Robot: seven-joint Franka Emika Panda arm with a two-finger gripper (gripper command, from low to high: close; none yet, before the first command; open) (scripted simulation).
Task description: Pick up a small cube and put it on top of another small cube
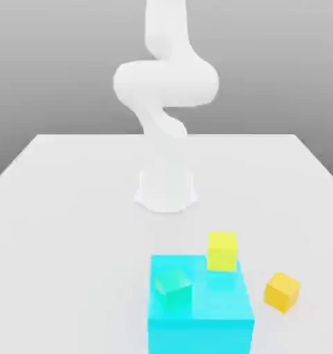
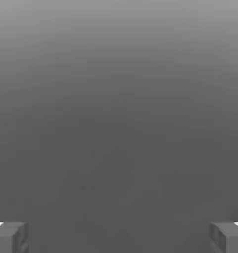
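The gripper [image 2: 119,238] is wide open and empty. It should come down squarely over the yellow cube [image 1: 282,291] on the table, probably the easiest to reach, jaws astride its flat sides.

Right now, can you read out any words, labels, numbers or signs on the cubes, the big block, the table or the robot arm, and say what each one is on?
None: no text, number or sign can be read anywhere.
Large cyan block: plain faces.
Green cube: plain.
Yellow cube on the block: plain.
Yellow cube on the table: plain.
White arm and white table: unmarked.
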